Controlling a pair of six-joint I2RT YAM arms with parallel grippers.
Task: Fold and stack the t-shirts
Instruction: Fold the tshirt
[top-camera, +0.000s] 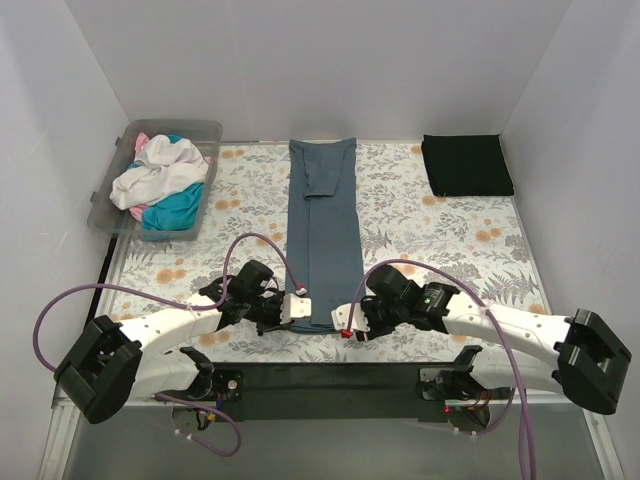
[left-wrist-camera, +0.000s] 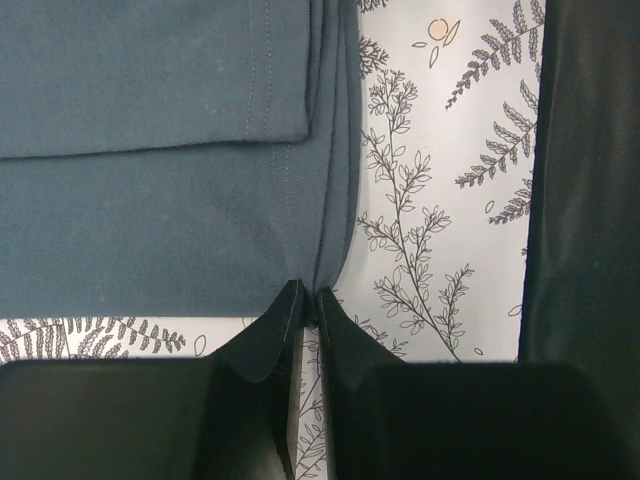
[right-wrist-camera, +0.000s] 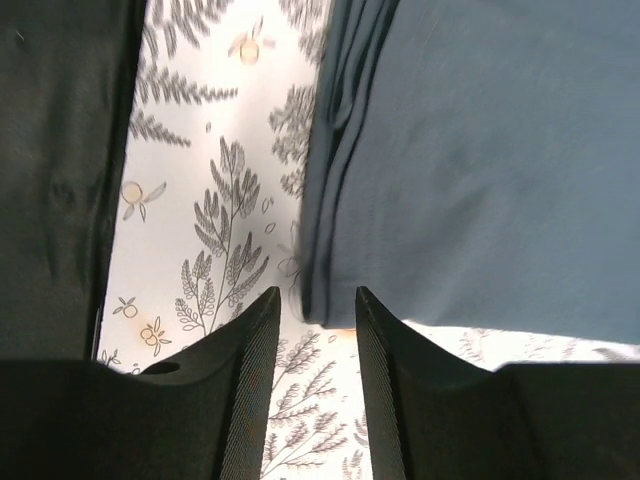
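Note:
The slate blue-grey t-shirt (top-camera: 325, 230) lies folded into a long narrow strip down the middle of the floral cloth. My left gripper (top-camera: 297, 306) is shut on its near left corner; in the left wrist view the gripper (left-wrist-camera: 308, 298) pinches the layered hem of the shirt (left-wrist-camera: 150, 200). My right gripper (top-camera: 349, 327) is open at the near right corner; in the right wrist view the gripper (right-wrist-camera: 317, 300) has the shirt's corner (right-wrist-camera: 470, 170) just in front of its tips, not clamped. A folded black t-shirt (top-camera: 466, 165) lies at the far right.
A clear plastic bin (top-camera: 205, 128) at the far left holds crumpled white (top-camera: 160, 170), teal (top-camera: 175, 208) and pink (top-camera: 141, 141) t-shirts. A black strip (top-camera: 330, 385) runs along the near table edge. White walls close in three sides.

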